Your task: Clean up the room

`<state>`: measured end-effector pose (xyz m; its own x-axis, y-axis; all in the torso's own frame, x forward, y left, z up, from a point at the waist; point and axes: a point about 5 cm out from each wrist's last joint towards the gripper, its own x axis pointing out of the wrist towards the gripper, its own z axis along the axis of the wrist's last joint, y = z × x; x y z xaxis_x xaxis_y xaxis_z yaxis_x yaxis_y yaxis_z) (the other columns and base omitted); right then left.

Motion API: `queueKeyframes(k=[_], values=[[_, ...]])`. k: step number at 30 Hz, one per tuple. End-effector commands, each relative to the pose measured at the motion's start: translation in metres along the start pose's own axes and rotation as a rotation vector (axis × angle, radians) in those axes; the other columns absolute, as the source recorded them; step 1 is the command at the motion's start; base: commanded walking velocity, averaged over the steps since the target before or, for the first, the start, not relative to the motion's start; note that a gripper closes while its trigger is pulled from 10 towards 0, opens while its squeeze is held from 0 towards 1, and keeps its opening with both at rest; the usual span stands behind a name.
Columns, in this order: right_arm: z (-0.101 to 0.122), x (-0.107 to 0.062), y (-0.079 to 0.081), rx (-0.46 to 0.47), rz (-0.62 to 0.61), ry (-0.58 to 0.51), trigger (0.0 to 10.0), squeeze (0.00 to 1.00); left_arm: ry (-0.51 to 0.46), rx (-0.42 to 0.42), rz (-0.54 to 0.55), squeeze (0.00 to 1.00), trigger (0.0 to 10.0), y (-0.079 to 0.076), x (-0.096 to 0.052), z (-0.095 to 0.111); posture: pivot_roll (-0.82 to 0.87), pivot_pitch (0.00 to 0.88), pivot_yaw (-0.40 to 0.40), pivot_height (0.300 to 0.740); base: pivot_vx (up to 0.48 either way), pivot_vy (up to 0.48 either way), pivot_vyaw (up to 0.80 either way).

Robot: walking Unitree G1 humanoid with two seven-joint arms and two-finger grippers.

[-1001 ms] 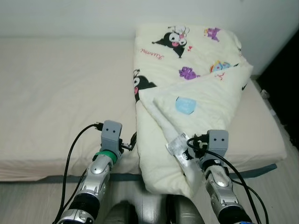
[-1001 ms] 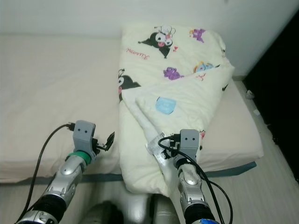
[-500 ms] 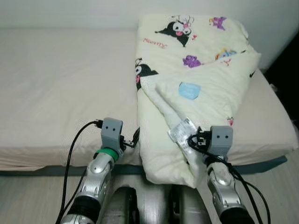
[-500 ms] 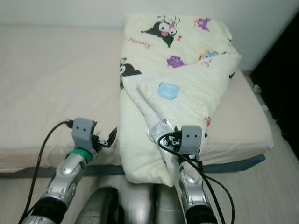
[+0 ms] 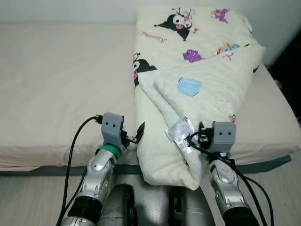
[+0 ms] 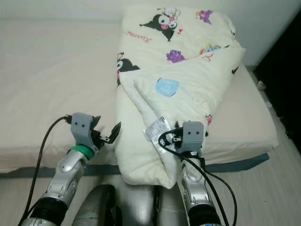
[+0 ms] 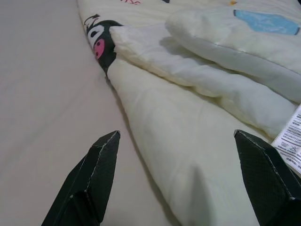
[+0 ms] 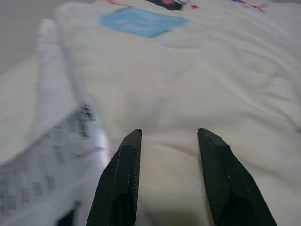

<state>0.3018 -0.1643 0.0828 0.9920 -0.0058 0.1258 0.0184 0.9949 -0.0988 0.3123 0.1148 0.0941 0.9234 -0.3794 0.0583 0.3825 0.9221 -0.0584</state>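
Bed (image 5: 56,84), quilt (image 5: 197,94) (folded) beside left gripper (image 7: 176,181)

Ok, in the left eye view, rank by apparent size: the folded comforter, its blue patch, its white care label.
1. Comforter, by far the largest.
2. Blue patch and white care label look about alike, so I won't rank them.

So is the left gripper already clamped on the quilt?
No: in the left wrist view the left gripper is open, its fingers spread wide at the quilt's edge.
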Motion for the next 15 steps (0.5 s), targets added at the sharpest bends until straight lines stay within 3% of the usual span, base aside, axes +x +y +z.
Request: queueKeyframes(k=[1,6,7,11,12,13,15], values=[[0.0,-0.001,0.005,-0.02,0.048,0.001,10.0,0.0,0.01,-0.012,-0.003,0.0,10.0,0.002,-0.005,-0.002,-0.03,0.203,0.073,0.62,0.0,0.0,0.0],[0.006,0.006,0.025,-0.061,0.188,-0.006,10.0,0.0,0.0,-0.005,-0.057,0.0,10.0,0.001,-0.007,0.004,-0.03,0.195,0.068,0.62,0.0,0.0,0.0],[0.007,0.01,0.032,-0.109,0.237,0.008,10.0,0.0,0.0,-0.007,-0.067,0.0,10.0,0.001,-0.007,0.004,-0.03,0.194,0.065,0.62,0.0,0.0,0.0],[0.009,0.014,0.033,-0.133,0.243,0.012,10.0,0.0,-0.001,-0.006,-0.076,0.0,10.0,0.0,-0.008,0.005,-0.03,0.192,0.061,0.62,0.0,0.0,0.0],[0.01,0.017,0.032,-0.13,0.226,0.014,10.0,0.31,-0.003,-0.006,-0.092,0.0,10.0,-0.002,-0.008,0.005,-0.03,0.192,0.056,0.62,0.0,0.0,0.0],[0.012,0.022,0.028,-0.167,0.196,0.02,10.0,1.0,-0.004,-0.008,-0.13,0.0,10.0,-0.006,-0.009,0.007,-0.03,0.196,0.052,0.62,0.0,0.0,0.0],[0.014,0.026,0.027,-0.203,0.183,0.022,10.0,1.0,-0.005,-0.009,-0.156,0.0,10.0,-0.008,-0.01,0.008,-0.03,0.196,0.052,0.62,0.0,0.0,0.0]])
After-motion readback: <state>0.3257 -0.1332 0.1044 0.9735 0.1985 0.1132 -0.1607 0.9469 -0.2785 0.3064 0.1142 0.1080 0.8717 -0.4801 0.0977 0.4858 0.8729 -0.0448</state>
